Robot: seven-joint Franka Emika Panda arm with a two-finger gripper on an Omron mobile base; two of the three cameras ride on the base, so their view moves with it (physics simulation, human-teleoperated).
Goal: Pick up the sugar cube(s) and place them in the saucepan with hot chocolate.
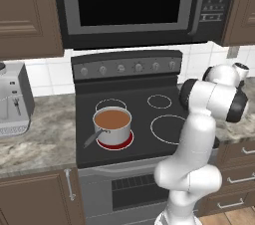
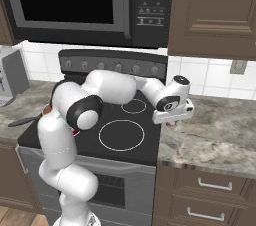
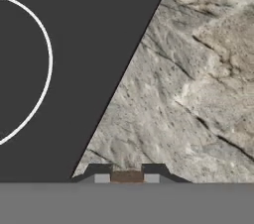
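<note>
One saucepan [image 1: 112, 125] is sitting at the front left corner of the black glass stove top [image 1: 144, 117]. It is small, round and straight-sided, of shiny steel, with a single thin grey handle [image 1: 93, 138] pointing toward the stove's front left edge. One flat disc of smooth, opaque reddish-brown hot chocolate [image 1: 112, 118] is filling it nearly to the rim.

Four burner rings are showing on the stove top. Three are thin white circles, and the fourth, under the saucepan, is glowing red [image 1: 122, 144].

One pincer [image 2: 172, 121] is hanging low over the front left part of the counter [image 2: 220, 135] to the right of the stove, just beside the stove's right edge and well apart from the saucepan. In the hand view its two dark fingertips [image 3: 101, 178] are clenching on one small brown sugar cube [image 3: 127, 176], which is touching both of them. Behind them, the mottled grey-beige stone of the counter [image 3: 188, 69] is meeting the smooth black stove top [image 3: 74, 44] along a straight edge.

One black-fronted microwave [image 1: 129, 0] is hanging above the stove. One boxy grey coffee machine [image 1: 12, 99] is standing toward the back of the counter on the stove's left.
</note>
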